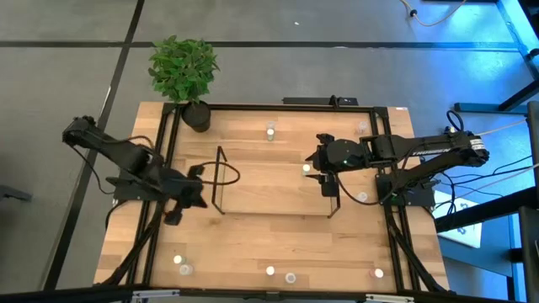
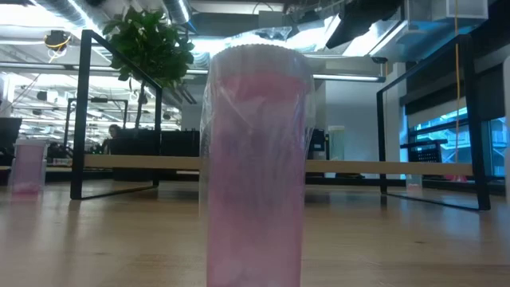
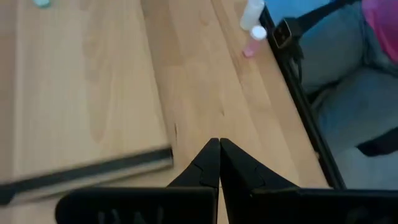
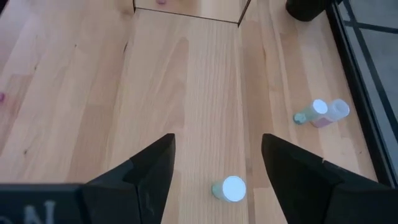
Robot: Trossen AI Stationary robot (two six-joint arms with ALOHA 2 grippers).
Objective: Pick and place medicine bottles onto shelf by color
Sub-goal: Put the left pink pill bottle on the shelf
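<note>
Over the shelf's [image 1: 269, 181] right end, the right pincer [image 4: 217, 163] hung with its fingers spread wide and nothing between them. A green-tinted medicine bottle [image 4: 227, 188] with a whitish top stood on the shelf's wooden board directly below the gap, nearer one finger than the other. It was not touched by either.

The left pincer [image 3: 219, 163] was moving just off the shelf's left end, fully closed and empty, above the bench [image 3: 249, 124].

Other bottles stood scattered about the shelf: two leaning close together behind its back rail, one beyond its far right corner [image 4: 323, 113], and several well in front of it along the bench's near edge. A pink bottle [image 2: 255, 167] stood hard against the low camera, well forward of the shelf.

Judgement: the step in hand appeared to be either a grasp of the green bottle or a release just made; the frames did not settle which. If a grasp, the pincer would need centring over the cap before descent, as the bottle is small and light, and an off-centre close could tip it or flick it off the board. A straight, slow descent is advised.
</note>
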